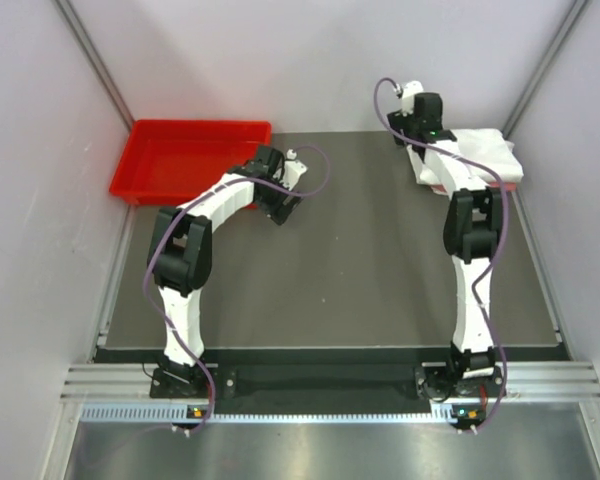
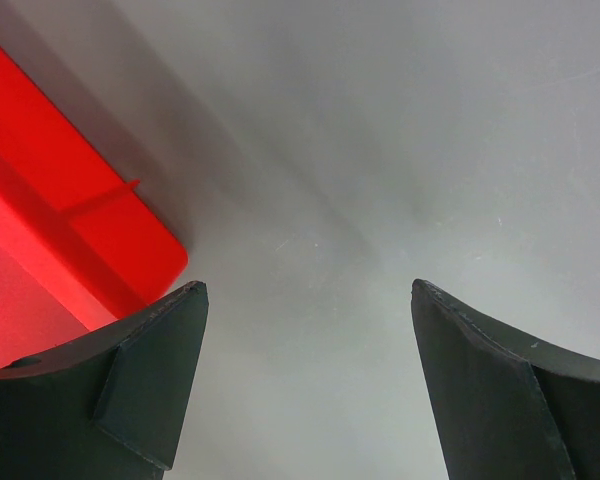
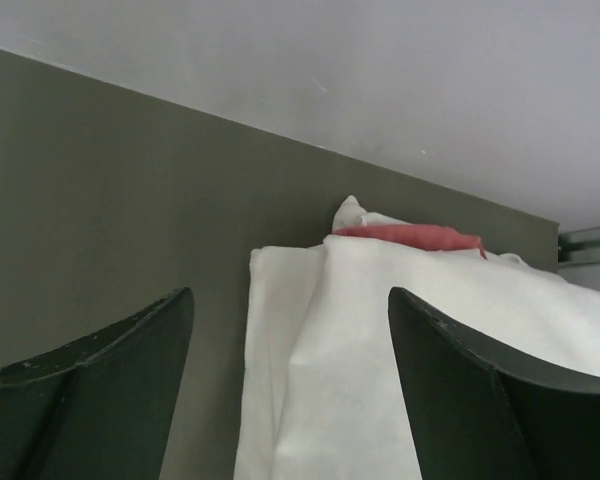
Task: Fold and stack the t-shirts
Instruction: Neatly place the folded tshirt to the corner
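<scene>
- Left gripper (image 2: 308, 300): both black fingers are spread wide and nothing lies between them.
- Left gripper, location: it hangs over the dark matte table (image 1: 360, 260), just beside the near right corner of the rigid red plastic bin (image 1: 200, 125). In the left wrist view this corner shows at the left finger. Contact between finger and bin cannot be told.
- Right gripper (image 3: 290, 300): the fingers stand well apart and pinch nothing.
- Right gripper, location: the right arm reaches to the far right corner of the table, beside the pale enclosure wall (image 1: 330, 60). The gripper is poised at the left side of the garment pile.
- White cloth t-shirt (image 1: 485, 150): it lies folded as a thick bundle in the far right corner of the table, close to the wall. In the right wrist view its folded left edge lies in line with the gap between the fingers, and its surface runs on behind the right finger. Contact between that finger and the cloth cannot be told.
- Pink-red cloth t-shirt (image 3: 410, 235): only thin strips show, at the far and near edges of the white bundle and touching it. Whether it lies on top of the white layers or between them cannot be told.
- Rigid red plastic bin: it sits at the far left corner of the table, well apart from the garments.
</scene>
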Robot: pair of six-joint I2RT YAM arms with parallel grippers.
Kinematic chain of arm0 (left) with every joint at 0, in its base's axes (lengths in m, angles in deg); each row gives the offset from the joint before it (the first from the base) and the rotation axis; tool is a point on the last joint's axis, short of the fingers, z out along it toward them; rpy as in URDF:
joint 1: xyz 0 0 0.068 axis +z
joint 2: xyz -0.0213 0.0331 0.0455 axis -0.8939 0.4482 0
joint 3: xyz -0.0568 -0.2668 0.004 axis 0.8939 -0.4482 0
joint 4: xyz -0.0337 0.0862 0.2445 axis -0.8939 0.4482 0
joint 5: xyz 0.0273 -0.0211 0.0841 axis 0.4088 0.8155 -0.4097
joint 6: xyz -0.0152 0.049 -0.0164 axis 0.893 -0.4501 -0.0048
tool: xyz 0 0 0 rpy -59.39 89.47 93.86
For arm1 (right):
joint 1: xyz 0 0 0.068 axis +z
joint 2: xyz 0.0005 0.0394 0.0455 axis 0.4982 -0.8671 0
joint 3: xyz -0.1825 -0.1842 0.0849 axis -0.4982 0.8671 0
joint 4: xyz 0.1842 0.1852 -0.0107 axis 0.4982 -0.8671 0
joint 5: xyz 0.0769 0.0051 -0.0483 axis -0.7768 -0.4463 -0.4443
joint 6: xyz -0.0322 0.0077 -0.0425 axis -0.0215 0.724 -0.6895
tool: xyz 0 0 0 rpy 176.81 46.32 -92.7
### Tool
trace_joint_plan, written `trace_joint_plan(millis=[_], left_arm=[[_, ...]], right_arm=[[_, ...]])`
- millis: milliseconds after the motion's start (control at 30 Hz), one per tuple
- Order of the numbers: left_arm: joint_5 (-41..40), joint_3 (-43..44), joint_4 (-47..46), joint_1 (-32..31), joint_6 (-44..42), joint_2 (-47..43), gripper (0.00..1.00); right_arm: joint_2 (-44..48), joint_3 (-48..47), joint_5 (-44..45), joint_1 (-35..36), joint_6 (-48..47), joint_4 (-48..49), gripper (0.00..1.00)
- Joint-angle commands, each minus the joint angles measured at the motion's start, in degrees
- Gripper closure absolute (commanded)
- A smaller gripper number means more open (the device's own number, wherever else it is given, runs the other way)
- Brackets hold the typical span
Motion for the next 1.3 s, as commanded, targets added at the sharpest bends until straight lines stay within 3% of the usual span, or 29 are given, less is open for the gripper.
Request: trace_joint_plan(millis=[0,200,300,333,367,400,467,700,833,1100,1167,1200,1267], left_arm=[[0.5,-0.3,-1.3,0.2,-1.4,-2.8,0.13],[1.5,0.0,-1.1,0.4,-1.6,-1.5,0.13],[1.9,0.5,-0.9,0.3,-1.6,-1.0,0.13],[1.9,0.5,-0.8,0.3,-1.5,-1.0,0.13],[2.0,0.5,-0.8,0.4,-1.6,-0.9,0.13],[2.0,0.5,-0.7,0.3,-1.7,-0.9,0.13],[2.0,0.5,-0.7,0.3,-1.9,-0.6,0.13],[2.9,1.1,0.1,0.5,-2.0,0.1,0.13],[3.0,1.2,0.3,0.7,-2.1,0.3,0.13],[3.0,1.1,0.5,1.0,-2.1,1.0,0.13],[2.9,1.1,0.7,1.2,-2.2,1.2,0.13],[3.0,1.0,0.7,1.4,-2.3,1.2,0.13],[2.8,1.0,0.8,1.6,-2.6,1.5,0.13]], right_arm=[[-4.1,-3.5,10.9,-0.3,-1.6,5.7,0.23],[-8.2,-3.9,17.2,1.3,-6.6,11.5,0.27],[-9.0,-4.5,18.9,1.4,-6.8,13.1,0.53],[-8.9,-4.0,19.1,1.5,-6.8,13.2,0.66],[-8.8,-3.7,18.8,1.4,-6.7,14.7,0.71],[-8.4,-3.5,18.8,1.5,-6.6,15.2,0.87],[-7.8,-2.3,19.2,1.6,-6.4,16.4,1.0],[-0.7,4.6,20.8,3.6,-10.3,22.9,1.0],[3.9,11.9,16.2,4.5,-12.4,26.4,1.0],[-3.4,4.7,13.8,4.4,-12.0,16.4,1.0],[-4.8,2.2,13.3,4.1,-10.4,13.9,0.85],[-5.9,1.4,12.9,4.0,-10.0,13.7,0.51],[-6.4,0.1,10.8,3.7,-8.7,10.4,0.4]])
